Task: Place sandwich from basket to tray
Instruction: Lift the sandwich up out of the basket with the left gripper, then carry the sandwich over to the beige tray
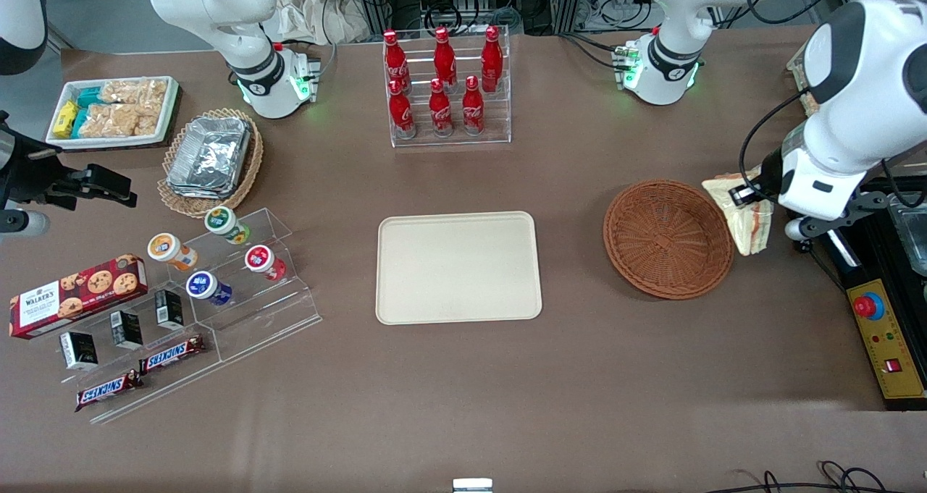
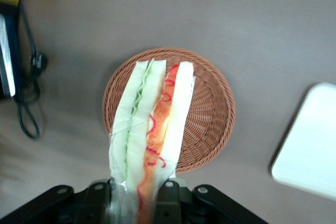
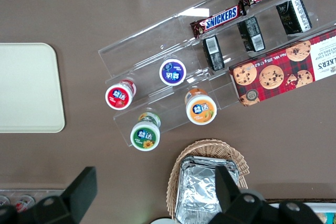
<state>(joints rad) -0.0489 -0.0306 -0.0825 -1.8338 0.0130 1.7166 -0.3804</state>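
Observation:
The wrapped sandwich (image 2: 152, 124) hangs in the air, its white bread, green and red-orange layers showing edge-on. My gripper (image 2: 137, 195) is shut on one end of it. In the front view the gripper (image 1: 746, 192) holds the sandwich (image 1: 746, 221) beside the rim of the reddish-brown wicker basket (image 1: 670, 238), toward the working arm's end of the table. The basket (image 2: 210, 108) has nothing in it. The cream-beige tray (image 1: 458, 267) lies flat at the table's middle, bare, with two corners (image 2: 310, 145) showing in the left wrist view.
An acrylic rack of red cola bottles (image 1: 445, 84) stands farther from the front camera than the tray. A stepped acrylic stand with cups and snack bars (image 1: 195, 297) and a tan basket of foil trays (image 1: 210, 160) sit toward the parked arm's end. A yellow control box (image 1: 887, 348) lies at the working arm's end.

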